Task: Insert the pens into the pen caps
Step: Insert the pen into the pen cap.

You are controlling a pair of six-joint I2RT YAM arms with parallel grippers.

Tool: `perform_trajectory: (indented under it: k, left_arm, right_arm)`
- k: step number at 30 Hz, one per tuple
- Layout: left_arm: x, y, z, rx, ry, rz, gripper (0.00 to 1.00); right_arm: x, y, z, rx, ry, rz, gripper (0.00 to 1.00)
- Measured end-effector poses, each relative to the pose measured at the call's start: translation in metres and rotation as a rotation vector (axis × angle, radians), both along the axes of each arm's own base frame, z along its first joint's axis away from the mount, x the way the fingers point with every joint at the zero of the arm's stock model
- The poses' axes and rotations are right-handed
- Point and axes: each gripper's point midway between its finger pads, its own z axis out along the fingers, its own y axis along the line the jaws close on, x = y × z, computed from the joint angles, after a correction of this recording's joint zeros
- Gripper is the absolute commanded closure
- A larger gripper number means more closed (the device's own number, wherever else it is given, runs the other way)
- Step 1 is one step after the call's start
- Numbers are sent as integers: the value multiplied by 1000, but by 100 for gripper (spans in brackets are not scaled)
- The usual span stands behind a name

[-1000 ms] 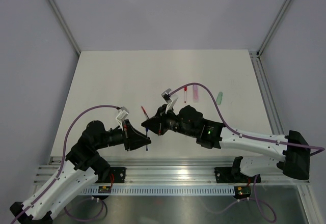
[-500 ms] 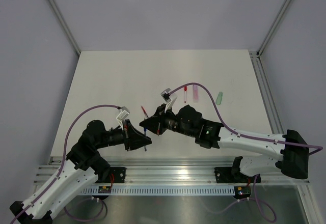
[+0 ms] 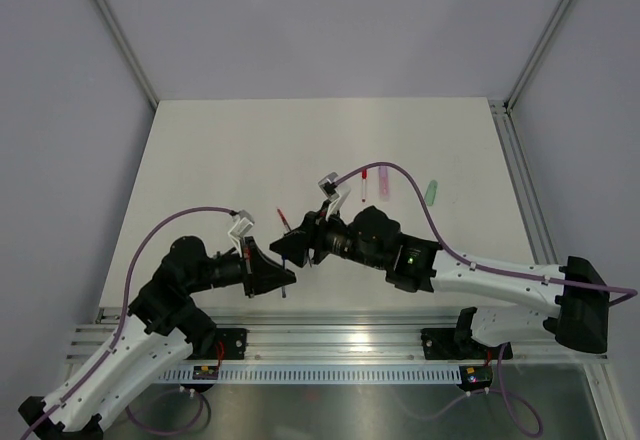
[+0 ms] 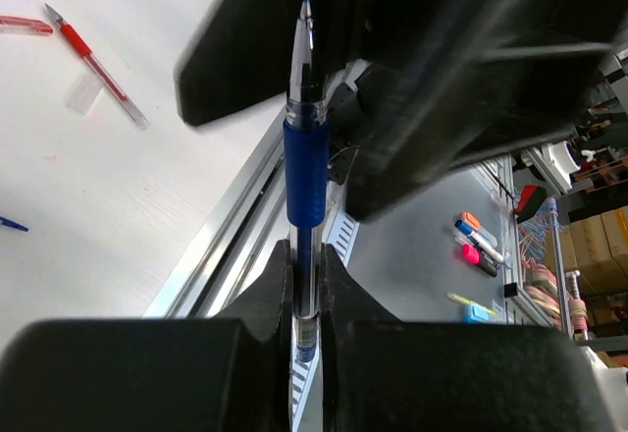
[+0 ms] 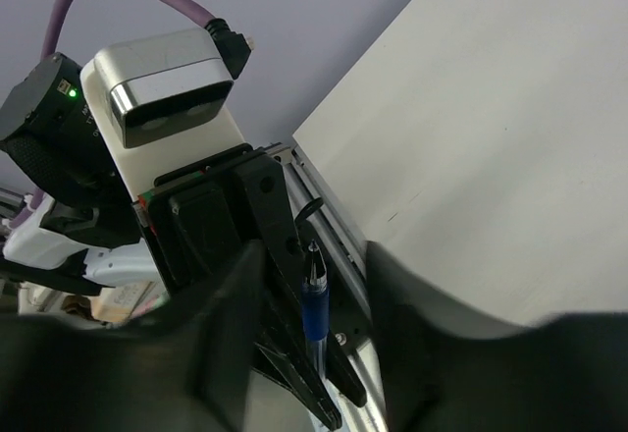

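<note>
My left gripper (image 4: 306, 255) is shut on the clear barrel of a blue pen (image 4: 305, 172), which points away from it with its tip bare. In the top view this left gripper (image 3: 276, 278) is near the table's front edge. My right gripper (image 3: 292, 248) faces it closely. In the right wrist view the right gripper (image 5: 316, 290) is open, one finger on each side of the blue pen (image 5: 314, 309) without touching it. A red pen (image 3: 285, 222) lies on the table behind them, and a red cap (image 4: 25, 26) lies beside it.
Another red pen (image 3: 365, 186), a pink one (image 3: 384, 186) and a green one (image 3: 432, 191) lie at the back right. A metal rail (image 3: 330, 325) runs along the near edge. A small blue piece (image 4: 10, 223) lies on the table. Markers (image 4: 476, 243) lie below the table.
My right gripper has opened around the pen tip. My left gripper has closed tighter on the blue pen.
</note>
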Motion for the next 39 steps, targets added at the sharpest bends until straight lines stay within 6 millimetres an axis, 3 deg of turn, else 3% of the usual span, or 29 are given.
perform_trajectory:
  k: [2, 5, 8, 12, 14, 16, 18, 20, 24, 28, 32, 39]
  left_arm:
    - [-1, 2, -1, 18, -2, 3, 100]
    - [2, 8, 6, 54, -31, 36, 100]
    - [7, 19, 24, 74, -108, 93, 100]
    - [17, 34, 45, 80, -207, 200, 100]
    - [23, 42, 47, 85, -235, 256, 100]
    - [25, 48, 46, 94, -250, 293, 100]
    - [27, 53, 46, 100, -260, 323, 100]
    - [28, 57, 45, 103, -267, 344, 100]
    - [29, 61, 46, 101, -277, 365, 100]
    - [27, 65, 50, 84, -297, 377, 100]
    - [23, 68, 55, 63, -317, 387, 100]
    - [21, 71, 58, 47, -331, 392, 100]
  right_arm:
    - [-1, -3, 3, -3, -13, 2, 29]
    - [-5, -13, 10, -5, -28, 4, 28]
    - [-11, -35, 28, 18, -60, -7, 39]
    - [-7, -66, 30, 5, -59, -92, 72]
    - [1, -73, 10, -48, -11, -157, 87]
    - [10, -75, -31, -159, 53, -217, 91]
    - [16, -72, -78, -299, 108, -248, 88]
    - [19, -71, -128, -452, 149, -262, 79]
    - [26, -75, -189, -683, 189, -297, 60]
    - [47, -53, -202, -760, 192, -334, 41]
    - [62, -38, -214, -797, 200, -353, 42]
    - [73, -43, -251, -940, 243, -368, 49]
